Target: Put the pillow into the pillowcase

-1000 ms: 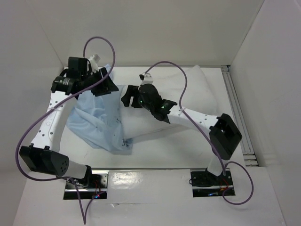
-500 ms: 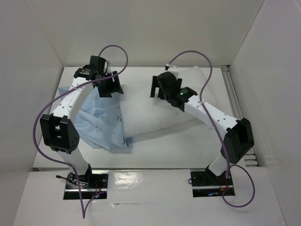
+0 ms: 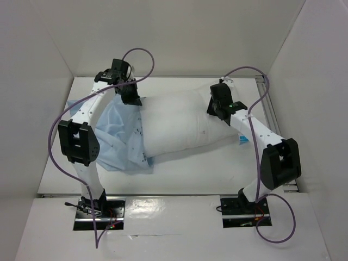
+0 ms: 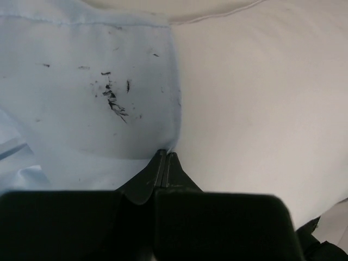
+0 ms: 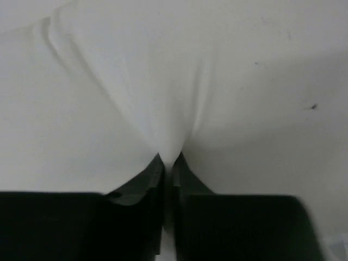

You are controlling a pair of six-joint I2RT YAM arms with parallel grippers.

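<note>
The pillow (image 3: 179,122) lies across the middle of the table (image 3: 185,174), its left end tucked inside the pillowcase (image 3: 117,136), which spreads toward the table's left edge. The left gripper (image 4: 165,156) is pinched tight on the pillowcase's open edge at the pillow's far-left side. The right gripper (image 5: 168,161) nips a fold of the pillow's fabric at its right end.

- A robotics lab test cell: a white tabletop (image 3: 185,174) boxed in by plain white panels (image 3: 179,38).
- Two white arms (image 3: 87,111) bolted to metal plates (image 3: 100,211), trailing purple cables (image 3: 138,49).
- An aluminium rail (image 3: 270,109) alongside.
</note>
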